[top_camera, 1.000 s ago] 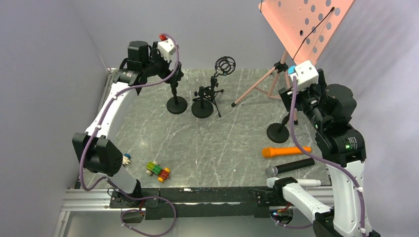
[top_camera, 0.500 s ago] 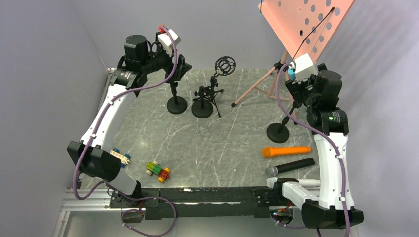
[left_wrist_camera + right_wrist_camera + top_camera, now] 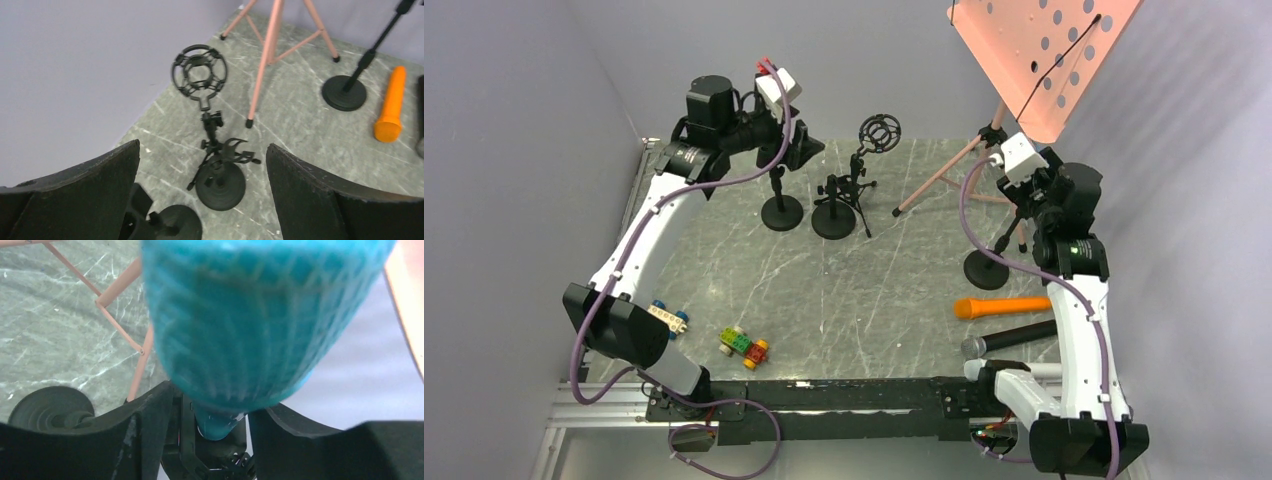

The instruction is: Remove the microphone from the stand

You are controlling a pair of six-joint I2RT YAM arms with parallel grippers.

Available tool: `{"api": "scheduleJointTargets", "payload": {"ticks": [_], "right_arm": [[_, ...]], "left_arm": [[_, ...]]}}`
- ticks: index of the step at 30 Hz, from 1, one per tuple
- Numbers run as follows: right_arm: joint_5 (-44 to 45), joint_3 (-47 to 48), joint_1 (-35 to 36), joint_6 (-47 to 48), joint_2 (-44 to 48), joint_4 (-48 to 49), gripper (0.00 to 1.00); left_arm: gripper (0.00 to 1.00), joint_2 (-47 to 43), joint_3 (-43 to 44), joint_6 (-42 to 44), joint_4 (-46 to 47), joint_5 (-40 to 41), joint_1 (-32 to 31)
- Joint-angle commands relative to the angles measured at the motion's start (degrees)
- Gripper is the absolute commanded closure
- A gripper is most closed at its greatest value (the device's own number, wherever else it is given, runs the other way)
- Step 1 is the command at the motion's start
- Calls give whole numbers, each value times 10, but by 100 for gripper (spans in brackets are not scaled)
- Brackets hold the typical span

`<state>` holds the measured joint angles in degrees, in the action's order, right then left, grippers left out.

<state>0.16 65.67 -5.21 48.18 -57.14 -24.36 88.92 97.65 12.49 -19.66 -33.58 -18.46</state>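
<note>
A blue microphone (image 3: 260, 315) fills the right wrist view, its mesh head blurred and close. Its narrow neck drops into the black clip of the stand between my right gripper's (image 3: 215, 400) fingers. The left finger (image 3: 145, 430) lies against the clip, and a thin light gap shows beside the right finger (image 3: 300, 440). From above, the right gripper (image 3: 1024, 190) sits at the top of that stand, whose round base (image 3: 986, 270) rests on the table; the microphone is hidden under the wrist there. My left gripper (image 3: 202, 160) hangs open and empty over the back left of the table.
An orange microphone (image 3: 1004, 305) and a black one (image 3: 1012, 338) lie at the front right. A pink music stand (image 3: 1034, 60) rises behind the right arm. An empty round-base stand (image 3: 782, 213) and a shock-mount stand (image 3: 834, 220) are at the back. Toy bricks (image 3: 744, 346) lie front left.
The right arm has straightened up and swung its gripper onto the top of the stand, and its jaws have narrowed round the microphone. The left gripper has drifted right and stayed open.
</note>
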Motion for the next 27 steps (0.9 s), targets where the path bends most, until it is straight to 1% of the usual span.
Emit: {"api": "scheduleJointTargets", "payload": {"ticks": [1,4,6,9,11,12,14,15,18,21,24,27], "right_arm": [[-32,-28,-5,43,44,97,44],[-47,-42,-5,54,57,103,53],[-58,-51,-5,61,64,113,61],[-66,-58,-5,69,73,126,72],[-70,-60,-6,77,77,127,79],[-74,-60,-6,83,80,124,86],[-83,-68,-6,93,94,123,94],[-89,-72,-6,97,102,125,100],[-114,-74,-6,88,125,139,100],[-143,-61,-6,45,140,166,100],[-180,-11,-6,33,134,127,100],[-194,29,-6,23,121,88,100]], "left_arm": [[1,-23,-21,-21,52,-76,-28],[1,-23,-51,-20,114,-137,-61],[1,-7,-40,-7,118,-154,-94],[1,19,-13,-1,109,-161,-126],[1,29,-7,-6,117,-161,-137],[1,30,-5,-8,120,-160,-140],[1,33,-4,-12,122,-157,-144],[1,33,-5,-12,124,-155,-144],[1,29,-14,-19,135,-145,-145],[1,33,-10,-27,139,-146,-146],[1,38,-4,-27,134,-148,-148],[1,40,-8,-29,138,-148,-148]]}}
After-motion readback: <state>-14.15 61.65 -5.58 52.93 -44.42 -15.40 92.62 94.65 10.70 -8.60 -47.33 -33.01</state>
